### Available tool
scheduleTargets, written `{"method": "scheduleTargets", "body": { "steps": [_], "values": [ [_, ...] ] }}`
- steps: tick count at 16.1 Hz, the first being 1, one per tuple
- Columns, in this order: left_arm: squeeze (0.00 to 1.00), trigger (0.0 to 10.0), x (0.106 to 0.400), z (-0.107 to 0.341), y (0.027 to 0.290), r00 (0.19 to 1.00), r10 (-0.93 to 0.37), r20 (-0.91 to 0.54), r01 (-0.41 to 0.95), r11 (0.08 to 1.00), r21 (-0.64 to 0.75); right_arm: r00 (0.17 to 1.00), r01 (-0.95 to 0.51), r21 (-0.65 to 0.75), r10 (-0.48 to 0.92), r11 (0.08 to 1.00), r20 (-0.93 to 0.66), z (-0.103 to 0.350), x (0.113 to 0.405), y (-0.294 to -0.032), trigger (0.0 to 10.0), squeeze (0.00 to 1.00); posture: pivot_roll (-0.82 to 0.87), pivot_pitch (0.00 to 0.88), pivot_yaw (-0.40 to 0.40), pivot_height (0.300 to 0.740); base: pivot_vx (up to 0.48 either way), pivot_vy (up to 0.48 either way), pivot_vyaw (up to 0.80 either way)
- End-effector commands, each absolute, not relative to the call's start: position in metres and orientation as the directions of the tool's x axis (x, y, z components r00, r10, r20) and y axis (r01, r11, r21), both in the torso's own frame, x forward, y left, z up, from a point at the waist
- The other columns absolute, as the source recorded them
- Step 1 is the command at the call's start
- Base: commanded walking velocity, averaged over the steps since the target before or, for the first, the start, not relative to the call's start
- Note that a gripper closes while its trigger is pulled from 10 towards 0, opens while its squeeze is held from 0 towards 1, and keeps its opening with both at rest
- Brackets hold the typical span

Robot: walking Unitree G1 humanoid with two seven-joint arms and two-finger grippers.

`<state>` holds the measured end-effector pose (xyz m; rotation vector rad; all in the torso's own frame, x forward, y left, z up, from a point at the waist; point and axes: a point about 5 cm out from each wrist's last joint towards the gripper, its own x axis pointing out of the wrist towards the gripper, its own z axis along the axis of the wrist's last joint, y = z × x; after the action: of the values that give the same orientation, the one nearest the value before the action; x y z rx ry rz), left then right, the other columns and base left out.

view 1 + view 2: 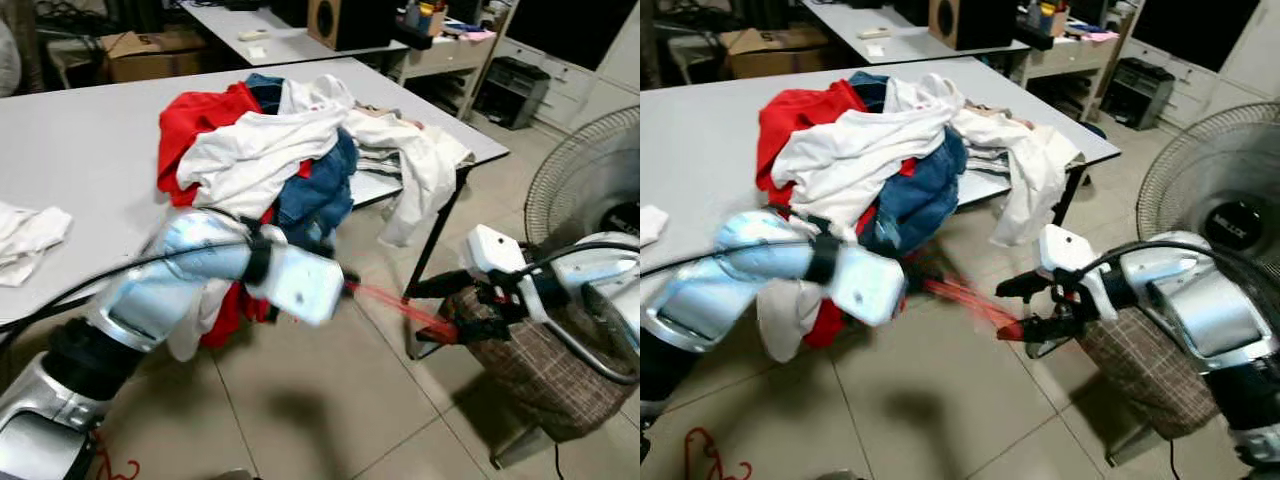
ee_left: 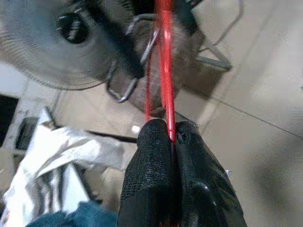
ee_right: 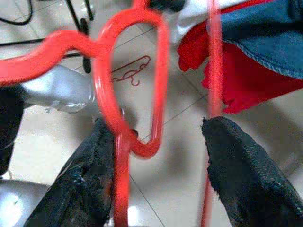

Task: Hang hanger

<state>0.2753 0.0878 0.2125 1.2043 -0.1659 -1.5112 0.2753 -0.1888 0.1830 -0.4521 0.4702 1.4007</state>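
While the left gripper (image 2: 171, 137) pinched the red hanger (image 1: 400, 307) at mid-frame, the right gripper (image 3: 161, 161) spread wide around its hook beside the chair (image 1: 530, 375).

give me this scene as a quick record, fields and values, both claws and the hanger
left claw: shut on the red hanger, near the table edge
right claw: open, fingers either side of the hanger's hook end
hanger: spans between the two claws above the tiled floor, blurred
table: heap of clothes, some draping over the edge
beside right arm: chair with checked seat, standing fan
floor: second red hanger
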Motion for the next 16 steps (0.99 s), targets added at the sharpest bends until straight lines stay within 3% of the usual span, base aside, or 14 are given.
{"method": "scheduleTargets", "body": {
  "steps": [1, 5, 9, 12, 14, 15, 16],
  "values": [
    [0.0, 0.0, 0.272, 0.212, 0.085, 0.139, -0.788, -0.6, 0.632, -0.395, 0.666, 0.153, -0.988, -0.09, 0.791, 0.125, -0.592, 0.184, 0.281, -0.191, 10.0, 1.0, 0.01, 0.0, -0.1, 0.74, 0.0, 0.0, 0.0],
    [0.0, 0.0, 0.27, 0.203, 0.087, 0.12, -0.762, -0.636, 0.659, -0.418, 0.625, 0.182, -0.98, -0.177, 0.784, 0.094, -0.593, 0.181, 0.284, -0.197, 10.0, 1.0, 0.01, 0.0, -0.111, 0.74, 0.0, 0.0, 0.0],
    [0.0, 0.0, 0.276, 0.184, 0.111, 0.177, -0.723, -0.668, 0.768, -0.323, 0.553, 0.211, -0.964, -0.25, 0.834, 0.091, -0.509, 0.208, 0.271, -0.207, 10.0, 1.0, 0.01, 0.0, -0.107, 0.74, 0.0, 0.0, 0.0],
    [0.0, 0.0, 0.279, 0.178, 0.117, 0.168, -0.745, -0.645, 0.866, -0.201, 0.458, 0.213, -0.968, -0.223, 0.858, 0.119, -0.467, 0.216, 0.263, -0.212, 10.0, 1.0, 0.0, 0.0, -0.103, 0.74, 0.0, 0.0, 0.0],
    [0.0, 0.0, 0.281, 0.178, 0.114, 0.156, -0.776, -0.611, 0.942, -0.069, 0.329, 0.28, -0.945, -0.291, 0.832, 0.15, -0.479, 0.216, 0.263, -0.211, 10.0, 1.0, 0.0, 0.0, -0.094, 0.74, 0.0, 0.0, 0.0],
    [0.0, 0.0, 0.282, 0.182, 0.113, 0.165, -0.784, -0.598, 0.954, -0.026, 0.298, 0.307, -0.938, -0.295, 0.825, 0.179, -0.475, 0.213, 0.263, -0.211, 10.0, 0.3, 0.0, 0.0, -0.092, 0.74, 0.0, 0.0, 0.0],
    [0.0, 0.0, 0.283, 0.185, 0.112, 0.169, -0.79, -0.589, 0.961, -0.002, 0.278, 0.346, -0.924, -0.32, 0.815, 0.21, -0.465, 0.211, 0.264, -0.21, 10.0, 0.0, 0.0, 0.0, -0.088, 0.74, 0.0, 0.0, 0.0]
  ]
}}
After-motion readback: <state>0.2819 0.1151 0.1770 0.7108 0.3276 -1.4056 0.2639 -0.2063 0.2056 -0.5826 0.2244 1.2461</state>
